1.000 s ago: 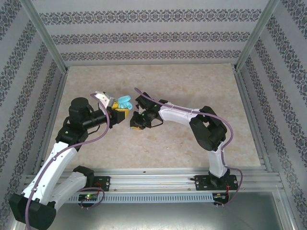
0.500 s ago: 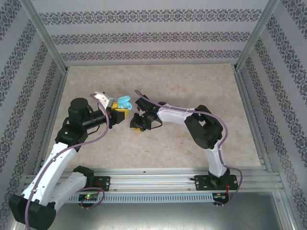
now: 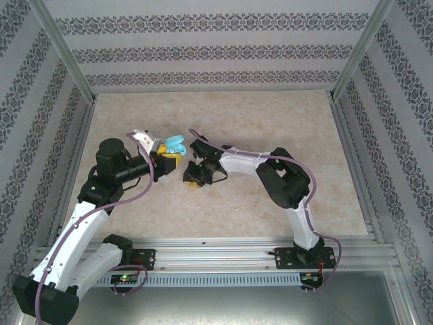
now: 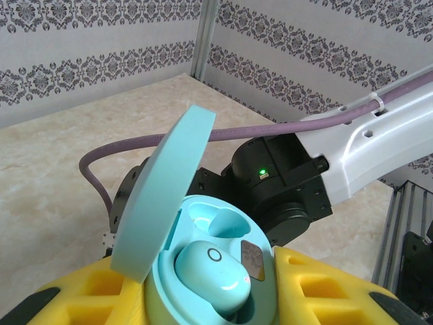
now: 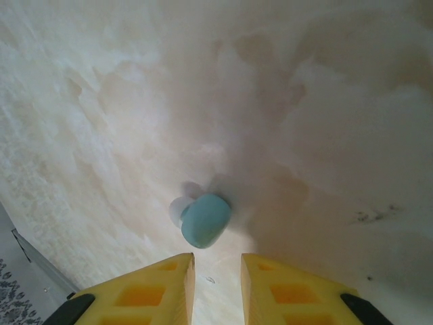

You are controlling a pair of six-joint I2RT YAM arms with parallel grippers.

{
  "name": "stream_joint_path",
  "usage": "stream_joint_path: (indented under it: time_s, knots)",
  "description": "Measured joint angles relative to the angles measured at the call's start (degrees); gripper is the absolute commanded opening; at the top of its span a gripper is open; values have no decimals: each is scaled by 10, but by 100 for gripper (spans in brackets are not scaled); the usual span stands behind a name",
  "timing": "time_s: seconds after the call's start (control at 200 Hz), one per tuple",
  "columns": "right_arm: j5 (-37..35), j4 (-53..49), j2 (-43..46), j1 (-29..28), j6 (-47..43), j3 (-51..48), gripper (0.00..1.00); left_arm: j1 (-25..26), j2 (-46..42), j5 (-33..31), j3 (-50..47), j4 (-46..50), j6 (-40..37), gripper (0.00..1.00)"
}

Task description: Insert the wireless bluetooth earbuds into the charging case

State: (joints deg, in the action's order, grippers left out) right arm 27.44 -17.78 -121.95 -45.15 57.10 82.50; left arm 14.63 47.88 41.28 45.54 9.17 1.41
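My left gripper [image 3: 166, 157] is shut on the light-blue charging case [image 3: 174, 144], held above the table with its lid [image 4: 162, 196] swung open. One light-blue earbud [image 4: 213, 274] sits in the near socket of the case [image 4: 169, 298]; the socket behind it [image 4: 226, 223] is hollow. The yellow fingers [image 4: 318, 288] press the case from both sides. A second light-blue earbud [image 5: 205, 220] lies on the marble table just beyond my right gripper [image 5: 217, 277], which is open, with nothing between its yellow pads [image 5: 155, 288]. In the top view the right gripper [image 3: 193, 177] points down, just right of the case.
The marble tabletop [image 3: 270, 122] is fenced by aluminium posts and patterned walls [image 3: 203, 51]. The right arm's black wrist and purple cable [image 4: 284, 176] hang close behind the open case. A metal rail [image 3: 223, 257] runs along the near edge.
The right arm's elbow has drawn in to the left and its gripper has shifted slightly down-left over the table. The left arm and the case have stayed put.
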Motion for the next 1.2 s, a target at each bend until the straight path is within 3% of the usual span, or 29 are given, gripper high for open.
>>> stream_joint_path:
  time_s: [1.204]
  knots:
    - [-11,-57,-35,0,-32,80,27,0,-10,-10,0,21,-15,23]
